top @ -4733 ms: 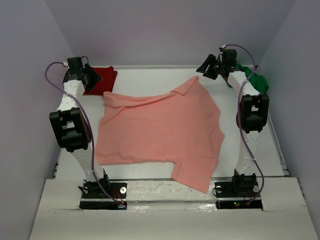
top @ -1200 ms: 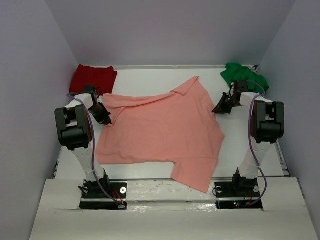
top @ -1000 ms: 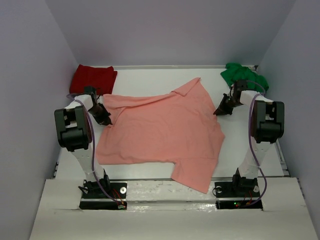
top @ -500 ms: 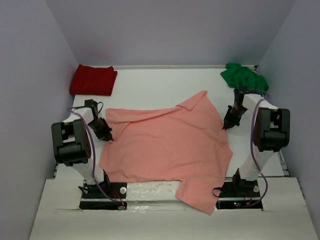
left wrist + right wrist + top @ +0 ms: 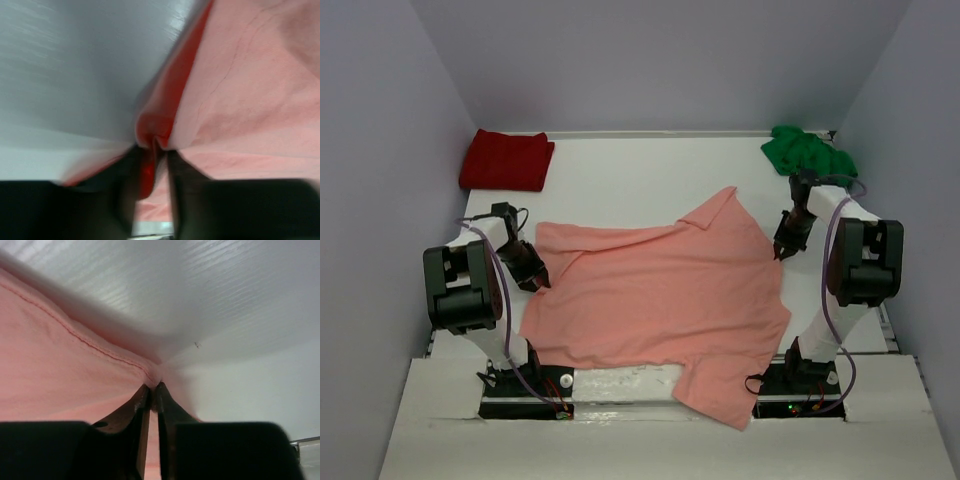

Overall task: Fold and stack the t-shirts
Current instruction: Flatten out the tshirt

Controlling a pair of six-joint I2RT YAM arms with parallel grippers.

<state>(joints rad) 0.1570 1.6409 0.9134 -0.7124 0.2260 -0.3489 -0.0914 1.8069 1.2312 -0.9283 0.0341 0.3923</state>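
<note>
1. Okay, the salmon-pink t-shirt [image 5: 660,295] lies spread out across the middle and lower part of the top view, on the white table [image 5: 620,185]. One flap of it reaches over the table's near edge at lower centre-right.
2. The left gripper [image 5: 536,279] sits low at the shirt's left edge, left-centre of the frame. In the wrist view its jaws are narrow, with a raised fold of pink cloth pinched between them.
3. The right gripper [image 5: 781,252] sits low at the shirt's right edge, right-centre of the frame. In the wrist view its jaws are almost together, clamped on the hem.
4. The dark red t-shirt [image 5: 508,160] is folded at upper left, well apart from the pink one.
5. The bright green t-shirt [image 5: 807,152] is crumpled at upper right, just above the right arm.
</note>
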